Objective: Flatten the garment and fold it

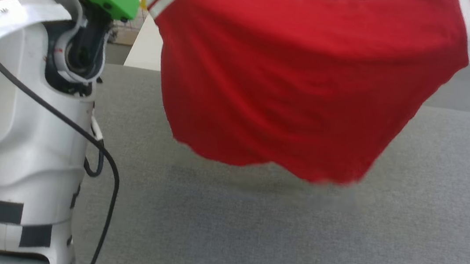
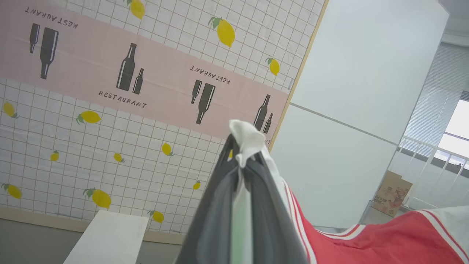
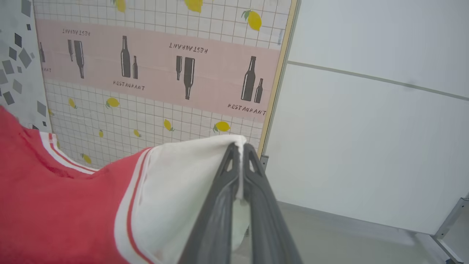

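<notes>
Your left tool [image 2: 242, 163] pinches one white sleeve [image 2: 247, 134], right tool [image 3: 240, 148] the other — garment [image 1: 302, 82] hangs spread above the grey tabletop [image 1: 249, 240], hem seemingly clear. Lower it hem first, tools level and well apart — drape it flat, no bunching.

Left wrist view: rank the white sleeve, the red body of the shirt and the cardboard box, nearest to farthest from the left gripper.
1. white sleeve: pinched in the shut left gripper, centre of the view.
2. red body: spreads away to the lower right.
3. cardboard box: on the floor at the far right, by the railing.
</notes>
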